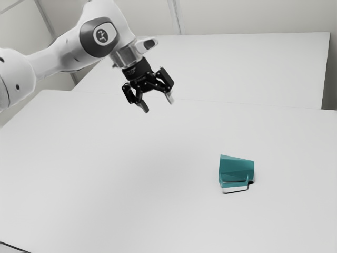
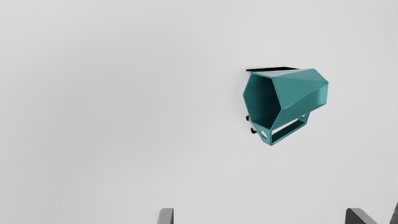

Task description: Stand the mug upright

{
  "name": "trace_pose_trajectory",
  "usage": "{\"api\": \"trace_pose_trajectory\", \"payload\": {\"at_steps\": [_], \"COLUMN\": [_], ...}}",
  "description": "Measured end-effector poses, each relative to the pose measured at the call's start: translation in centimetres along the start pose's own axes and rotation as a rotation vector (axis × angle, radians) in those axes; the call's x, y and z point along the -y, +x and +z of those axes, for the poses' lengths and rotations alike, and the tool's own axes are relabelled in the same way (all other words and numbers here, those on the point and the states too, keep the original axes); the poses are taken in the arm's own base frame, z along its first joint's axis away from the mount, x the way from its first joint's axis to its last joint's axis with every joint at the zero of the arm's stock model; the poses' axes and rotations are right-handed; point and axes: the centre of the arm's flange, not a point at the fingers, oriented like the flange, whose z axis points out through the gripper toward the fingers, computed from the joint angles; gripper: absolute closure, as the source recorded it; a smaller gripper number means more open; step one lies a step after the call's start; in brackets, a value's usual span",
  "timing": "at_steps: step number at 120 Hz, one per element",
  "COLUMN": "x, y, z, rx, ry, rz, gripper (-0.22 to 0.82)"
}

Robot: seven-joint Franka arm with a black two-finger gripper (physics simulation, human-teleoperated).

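The mug (image 1: 236, 167) is seen lying on its side on the white tabletop (image 1: 131, 184), not upright. Its open mouth (image 2: 264, 99) is turned toward the exterior view's left, and its base toward that view's right. The handle (image 2: 289, 132) is carried along the mug's side nearest the exterior camera. The gripper (image 1: 157, 104) is held above the tabletop, well apart from the mug and on the mug's exterior-view left. Its fingers (image 2: 166, 215) are spread wide, with nothing grasped between them, and the mug is left untouched.
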Motion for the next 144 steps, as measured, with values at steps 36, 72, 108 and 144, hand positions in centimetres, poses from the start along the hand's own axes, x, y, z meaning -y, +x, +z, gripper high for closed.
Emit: {"api": "trace_pose_trajectory", "payload": {"at_steps": [36, 72, 108, 144], "x": [0.7, 1.3, 1.8, 2.1], "y": [2.7, 2.0, 2.1, 1.8], "z": [8.9, 16.5, 21.7, 24.4], "rx": [0.033, 0.050, -0.104, -0.154], "ry": [-0.198, -0.349, -0.490, -0.546], "rz": [-0.136, -0.194, -0.154, -0.074], "gripper": [0.00, 0.00, 0.00, 0.00]}}
